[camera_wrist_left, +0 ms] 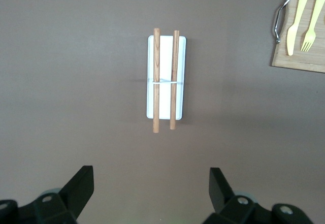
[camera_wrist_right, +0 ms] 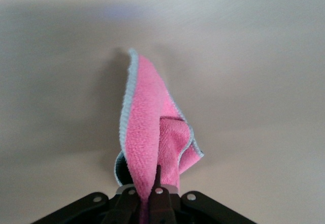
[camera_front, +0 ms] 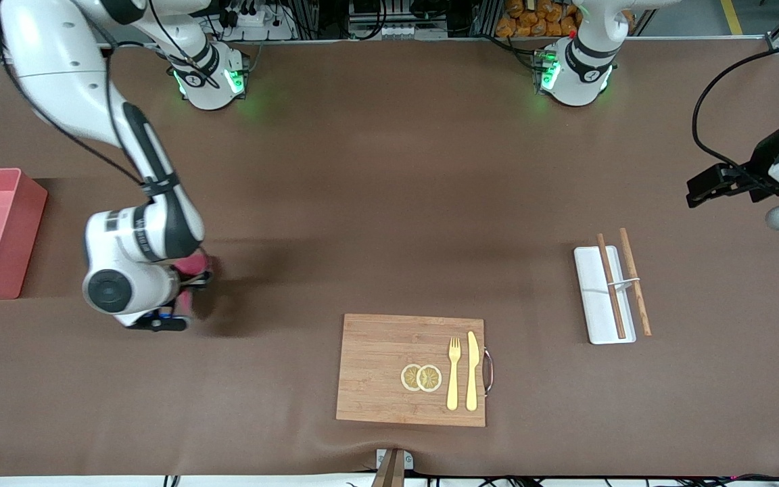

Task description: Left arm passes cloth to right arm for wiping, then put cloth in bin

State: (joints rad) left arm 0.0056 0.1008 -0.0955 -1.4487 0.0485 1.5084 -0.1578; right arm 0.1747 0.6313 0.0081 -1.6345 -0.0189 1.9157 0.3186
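Handover looks done: right gripper (camera_wrist_right: 152, 196) pinches the pink cloth (camera_wrist_right: 152, 137), which hangs over bare table near the salmon bin (camera_front: 7, 233), while the left gripper (camera_wrist_left: 151, 191) waits with fingers apart above the white tray (camera_wrist_left: 166, 76) of chopsticks (camera_wrist_left: 156, 79); binning remains.

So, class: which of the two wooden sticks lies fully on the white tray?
Neither; both sticks lie across the tray with their ends past its edge.
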